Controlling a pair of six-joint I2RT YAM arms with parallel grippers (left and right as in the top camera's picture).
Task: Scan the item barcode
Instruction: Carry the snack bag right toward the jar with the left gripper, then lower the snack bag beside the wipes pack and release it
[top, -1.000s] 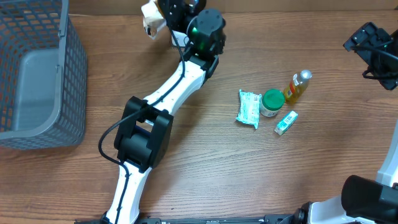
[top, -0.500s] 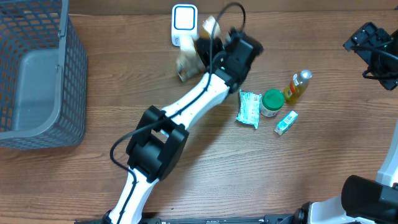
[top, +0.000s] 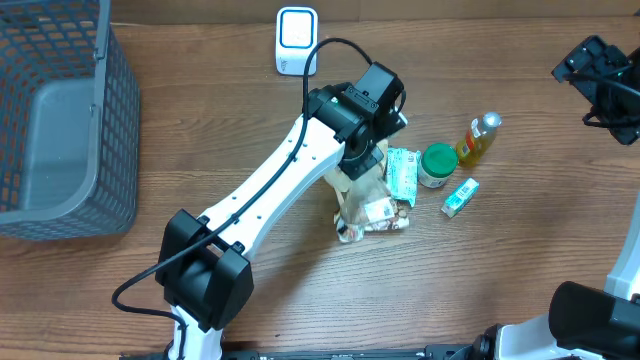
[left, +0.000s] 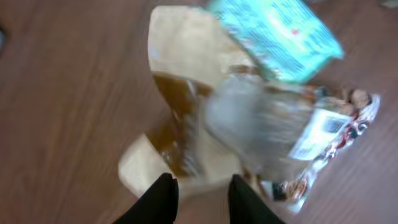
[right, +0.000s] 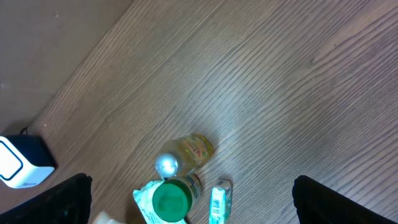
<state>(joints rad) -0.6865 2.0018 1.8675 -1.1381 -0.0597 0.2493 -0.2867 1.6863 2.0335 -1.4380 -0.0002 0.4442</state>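
The snack bag, tan with a clear window and a printed end, is just being let go over the wooden worktop a little right of the middle. The left arm reaches from the near left corner across to it, and its wrist hangs over the bag's far end. In the left wrist view the left jaws stand a little apart, with only a narrow gap between the two black fingertips. The bag's tan edge shows in that gap, and the jaws are just opening to let it go. That view is blurred. A white label shows near the bag's printed end, but it cannot be read.

The scanner, a white block with a blue-rimmed face, stands at the far edge of the worktop. It is left of the bag and well apart from it.

A teal packet lies right against the bag's far right side. Just right of the packet stands a jar with a green lid. A yellow bottle lies beyond the jar to the right, and a small teal and white box lies on its near right side. A grey wire basket sits at the far left, well apart from everything else.

The right jaws are at the far right edge, spread wide and holding nothing.
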